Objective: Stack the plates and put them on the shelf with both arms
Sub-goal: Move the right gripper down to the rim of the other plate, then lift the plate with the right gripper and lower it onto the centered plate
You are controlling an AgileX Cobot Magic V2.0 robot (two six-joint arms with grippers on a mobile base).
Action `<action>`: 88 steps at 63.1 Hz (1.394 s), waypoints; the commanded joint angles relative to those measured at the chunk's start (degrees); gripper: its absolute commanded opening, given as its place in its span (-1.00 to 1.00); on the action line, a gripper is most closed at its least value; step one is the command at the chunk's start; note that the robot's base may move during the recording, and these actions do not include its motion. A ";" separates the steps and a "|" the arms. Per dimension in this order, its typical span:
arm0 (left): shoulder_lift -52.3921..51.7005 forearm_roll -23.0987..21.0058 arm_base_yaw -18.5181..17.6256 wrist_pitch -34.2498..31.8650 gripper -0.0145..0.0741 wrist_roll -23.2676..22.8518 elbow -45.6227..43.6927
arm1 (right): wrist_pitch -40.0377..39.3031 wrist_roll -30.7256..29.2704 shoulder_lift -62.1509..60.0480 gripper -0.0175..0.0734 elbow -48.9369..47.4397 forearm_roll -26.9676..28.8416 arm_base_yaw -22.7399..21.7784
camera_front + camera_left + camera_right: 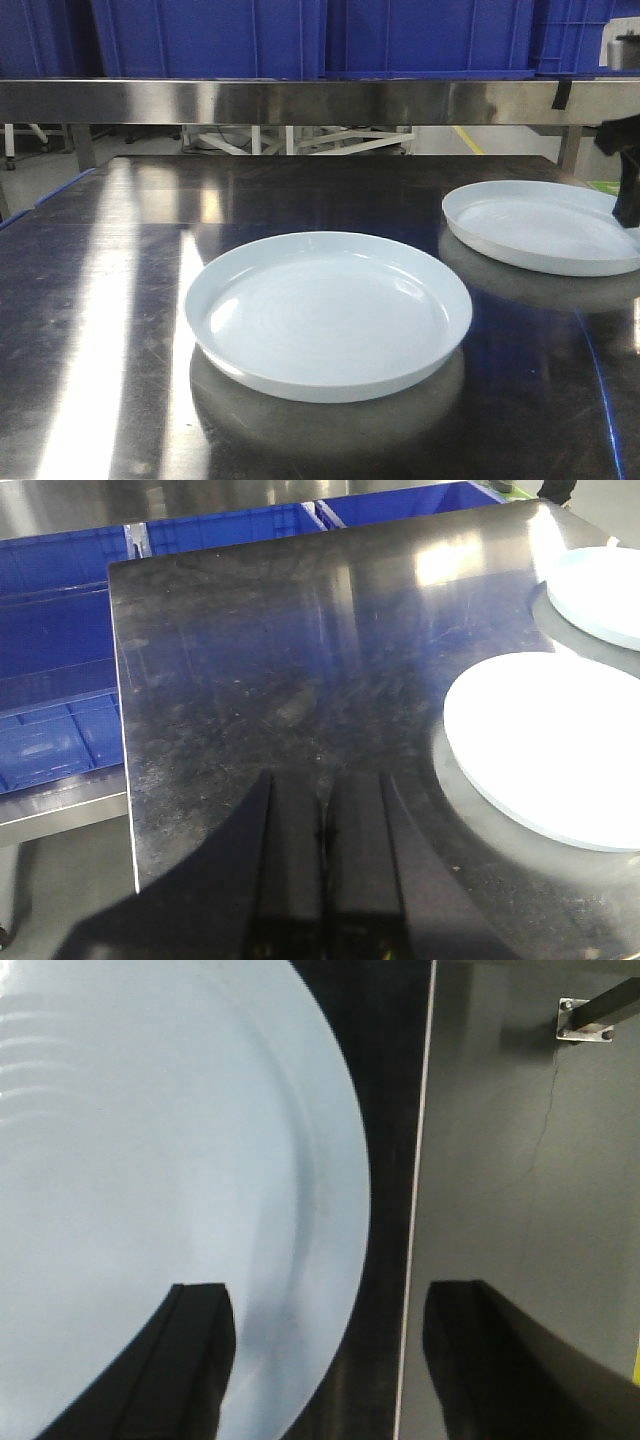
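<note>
Front-facing view: glossy pale near plate (pixel 328 315), far plate (pixel 545 225) on counter (pixel 100 300).
Right pincer (pixel 330 1295) gapes over far plate's edge; left pincer (pixel 325 790) pressed together.

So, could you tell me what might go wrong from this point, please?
1. The right plate lies near the edge of the table; the open right gripper, straddling its rim, could nudge it off.
2. Both plates are glossy, so a rim grip may slip or tilt while carrying it to the near plate.
3. The shelf rail sits low; a lifted stack might strike it.
</note>
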 commanded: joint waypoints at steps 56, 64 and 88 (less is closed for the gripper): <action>0.28 0.14 -0.34 -4.79 -0.48 -0.50 -1.64 | 1.05 -0.43 -5.07 -0.49 -2.88 -0.47 -0.33; 0.28 0.14 -0.34 -4.79 -0.48 -0.50 -1.64 | 2.11 -0.43 -10.85 -0.49 -2.88 -0.21 -0.33; 0.28 0.14 -0.34 -4.79 -0.48 -0.50 -1.64 | 9.05 -5.79 -27.21 -0.49 -2.88 17.06 4.63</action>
